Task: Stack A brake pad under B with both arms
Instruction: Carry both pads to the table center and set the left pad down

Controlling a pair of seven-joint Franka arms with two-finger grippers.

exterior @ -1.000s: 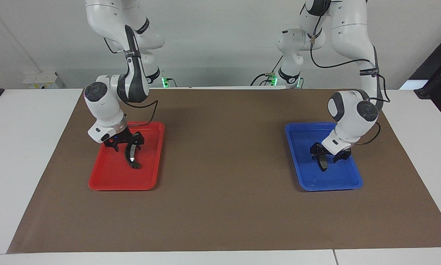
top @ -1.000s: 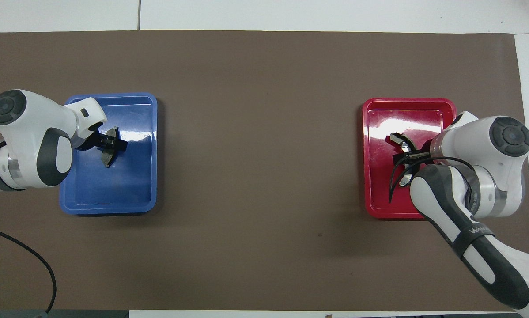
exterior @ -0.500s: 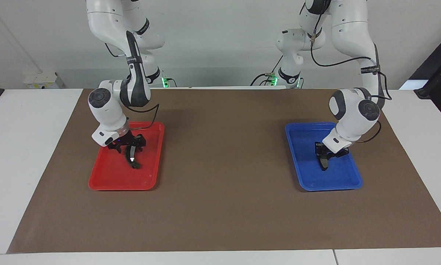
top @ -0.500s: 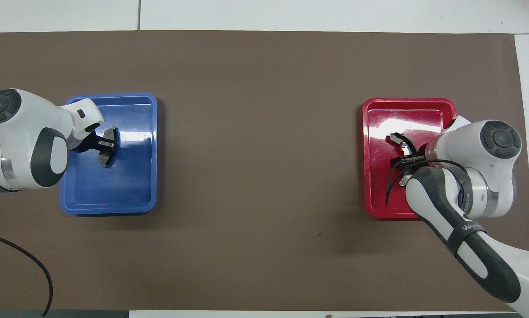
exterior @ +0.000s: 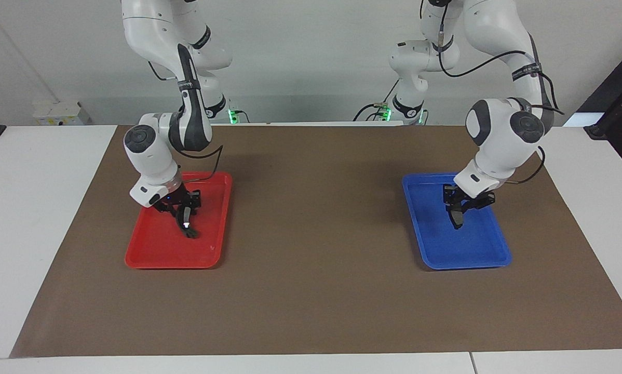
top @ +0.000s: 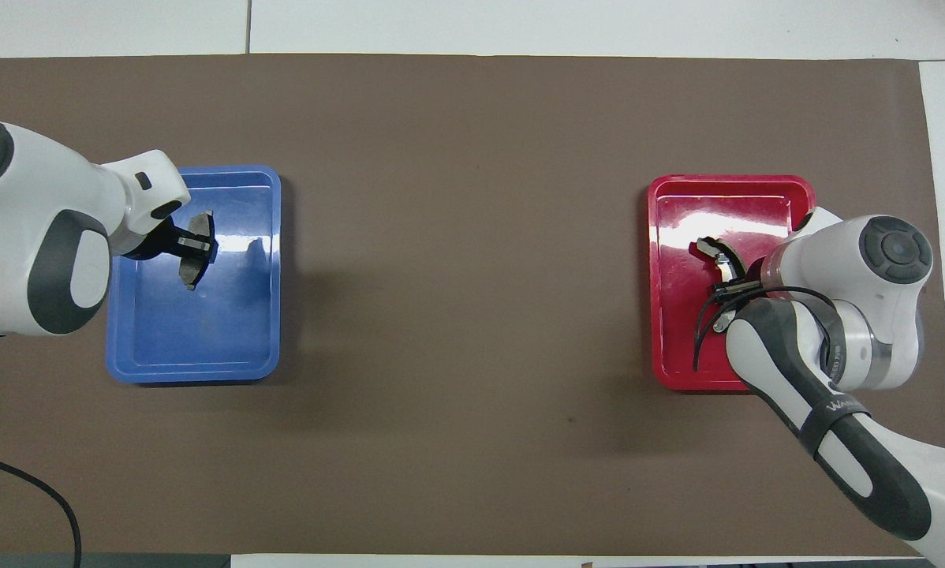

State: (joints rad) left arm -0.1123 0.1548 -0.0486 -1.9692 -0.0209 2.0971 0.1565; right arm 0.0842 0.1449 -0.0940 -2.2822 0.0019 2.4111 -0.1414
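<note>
The A brake pad point(exterior: 456, 218) point(top: 193, 267), short and dark grey, hangs on edge from my left gripper point(exterior: 459, 204) point(top: 197, 246), which is shut on its upper part, a little above the blue tray point(exterior: 467, 259) point(top: 196, 359). B point(exterior: 189, 231) point(top: 709, 248), the long black crescent with a silver strip, lies in the red tray point(exterior: 155, 254) point(top: 677, 347). My right gripper point(exterior: 182, 206) point(top: 729, 288) is down in that tray with its fingers closing in on B's middle. B's lower end still rests on the tray floor.
Both trays sit on a brown mat point(exterior: 316, 234), the blue one toward the left arm's end, the red one toward the right arm's end. White table borders the mat. A black cable point(top: 39, 489) crosses the mat near the left arm's base.
My left gripper shut on the pad and lifted it off the blue tray's floor. My right gripper's fingers drew in from wide open toward B, which has stayed where it was.
</note>
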